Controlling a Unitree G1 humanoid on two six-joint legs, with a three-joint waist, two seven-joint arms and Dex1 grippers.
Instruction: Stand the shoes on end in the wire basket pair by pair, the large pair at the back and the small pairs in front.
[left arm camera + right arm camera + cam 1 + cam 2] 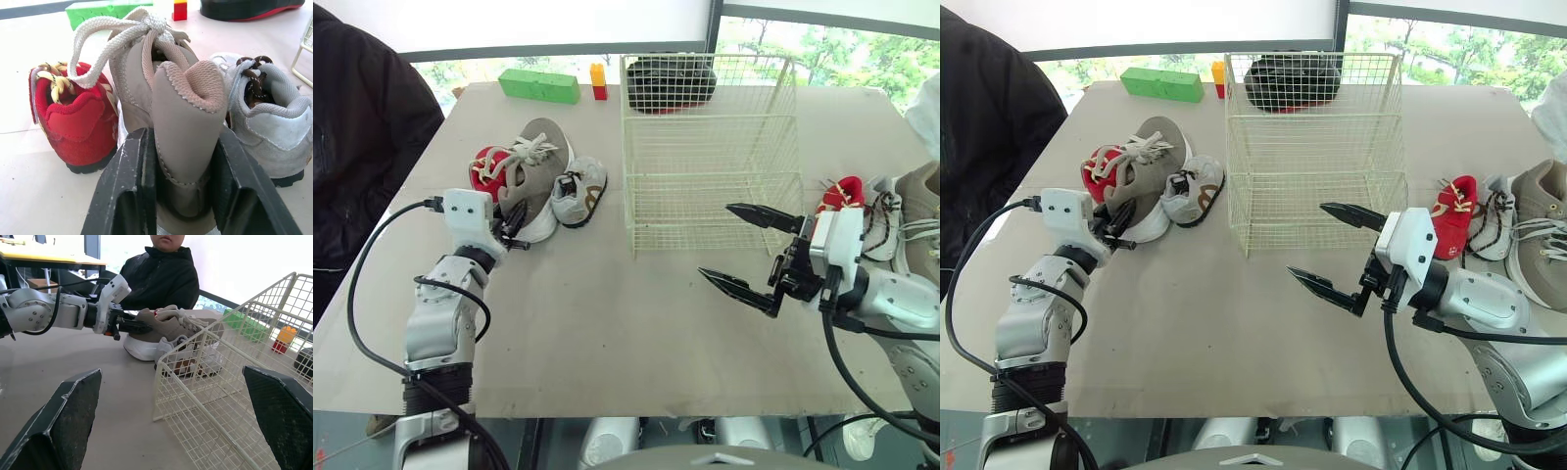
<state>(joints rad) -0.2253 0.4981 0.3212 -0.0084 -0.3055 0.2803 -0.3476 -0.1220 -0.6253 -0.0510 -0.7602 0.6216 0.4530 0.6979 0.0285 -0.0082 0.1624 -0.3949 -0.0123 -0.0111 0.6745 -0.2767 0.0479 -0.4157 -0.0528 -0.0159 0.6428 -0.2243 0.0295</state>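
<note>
Beige table point(607, 333), wire basket point(710, 157) mid-table. Left of basket, large tan shoe point(533, 166) pinched at heel by left gripper point(514, 227); right gripper point(715, 240) spread wide, nothing held. Shoe best lifted straight up, clear of small red shoe point(489, 168), then stood toe-down at basket's back.

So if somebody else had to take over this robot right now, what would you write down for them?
Left gripper: shut on the heel of the large beige shoe, which lies on the table between a small red shoe and a small grey shoe.
Right gripper: open, holding nothing, in front of the wire basket.
The second red shoe, second grey shoe and second beige shoe lie to the right of the basket.
Done: nothing; the basket looks empty.
Left: all three pairs, large pair at the back, small ones in front.
</note>
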